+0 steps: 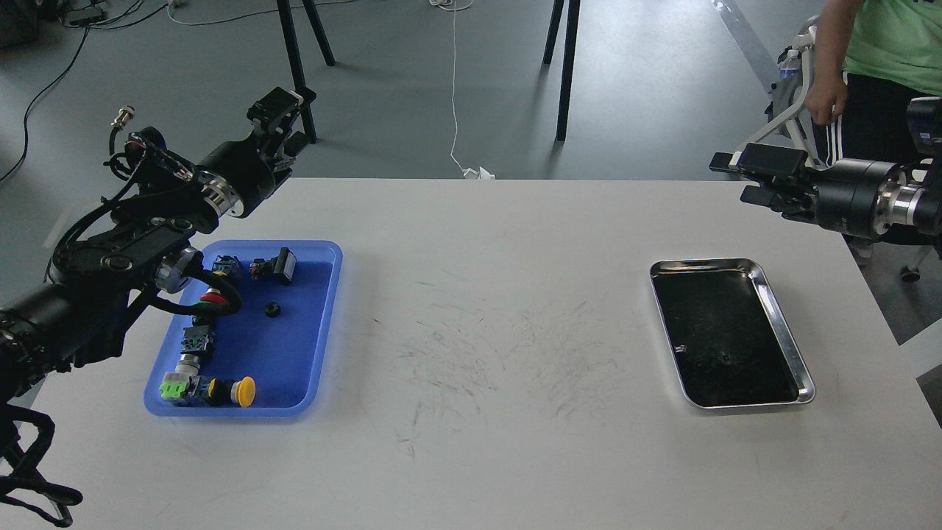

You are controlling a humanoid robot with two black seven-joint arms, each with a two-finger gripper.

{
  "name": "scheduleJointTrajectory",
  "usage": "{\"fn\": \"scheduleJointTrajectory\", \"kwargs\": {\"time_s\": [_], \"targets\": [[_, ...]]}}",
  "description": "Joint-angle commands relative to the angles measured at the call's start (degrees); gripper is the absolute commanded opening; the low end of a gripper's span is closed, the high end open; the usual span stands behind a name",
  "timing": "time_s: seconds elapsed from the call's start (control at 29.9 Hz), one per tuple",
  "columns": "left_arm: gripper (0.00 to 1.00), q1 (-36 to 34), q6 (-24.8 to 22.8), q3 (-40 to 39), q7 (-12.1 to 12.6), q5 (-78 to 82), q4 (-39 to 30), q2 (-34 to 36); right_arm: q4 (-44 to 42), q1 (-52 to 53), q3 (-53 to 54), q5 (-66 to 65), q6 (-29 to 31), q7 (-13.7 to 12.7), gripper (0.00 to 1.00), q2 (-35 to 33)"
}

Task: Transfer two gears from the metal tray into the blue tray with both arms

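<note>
The blue tray point(294, 368) lies at the left of the white table. One small black gear point(273, 309) sits in its middle. The metal tray point(781, 324) lies at the right, and a second tiny gear point(725, 358) shows faintly on its dark inside, toward the near end. My left gripper point(288, 121) is raised behind the blue tray's far edge, pointing up and right, open and empty. My right gripper point(742, 177) hangs above the table's far right, behind the metal tray, pointing left, open and empty.
Several coloured push-button switches point(208, 342) line the blue tray's left side, with a black connector with a white label point(276, 266) at its far end. A person in a green shirt point(876, 44) stands at the far right. Black stand legs point(298, 66) rise beyond the table.
</note>
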Motion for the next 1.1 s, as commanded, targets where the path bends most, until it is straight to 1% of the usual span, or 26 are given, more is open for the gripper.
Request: {"fn": "scheduleJointTrajectory", "kwargs": {"time_s": [0.0, 0.1, 0.17, 0.27, 0.53, 0.67, 0.77, 0.9, 1.07], "targets": [[0.86, -1.27, -0.07, 0.10, 0.00, 0.01, 2.59, -3.70, 0.28, 0.16, -0.42, -3.68, 0.85, 0.00, 0.98, -0.58], [0.86, -1.45, -0.07, 0.02, 0.00, 0.01, 4.26, -5.73, 0.71, -0.10, -0.94, -11.40, 2.07, 0.00, 0.98, -2.60], [0.86, -1.45, -0.07, -0.07, 0.00, 0.01, 5.84, -7.66, 1.85, 0.42, -0.95, -19.91, 2.08, 0.00, 0.98, -3.22], [0.86, -1.18, -0.15, -0.51, 0.00, -0.26, 7.69, -9.42, 3.26, 0.69, -0.86, -29.33, 1.90, 0.00, 0.98, -3.66], [0.86, -0.74, -0.07, -1.56, 0.00, -2.01, 8.49, -10.66, 6.51, 1.22, -1.12, -47.00, 1.99, 0.00, 0.98, -3.31], [0.86, -0.74, -0.16, -1.56, 0.00, -2.01, 8.49, -10.31, 6.60, 0.78, -1.21, -56.84, 1.99, 0.00, 0.98, -2.78], [0.87, -0.74, -0.24, -1.56, 0.00, -2.01, 8.49, -10.30, 6.34, 0.25, -2.52, -60.29, 1.81, 0.00, 0.96, -1.64], [0.87, -0.74, -0.16, -1.56, 0.00, -2.10, 8.49, -10.22, 6.25, 0.08, -6.65, -60.56, 1.46, 0.00, 0.96, 0.64], [0.87, -0.66, -0.16, -1.56, 0.00, -2.10, 8.49, -10.04, 6.60, -0.01, -7.97, -61.00, 1.20, 0.00, 0.96, 2.84]]}}
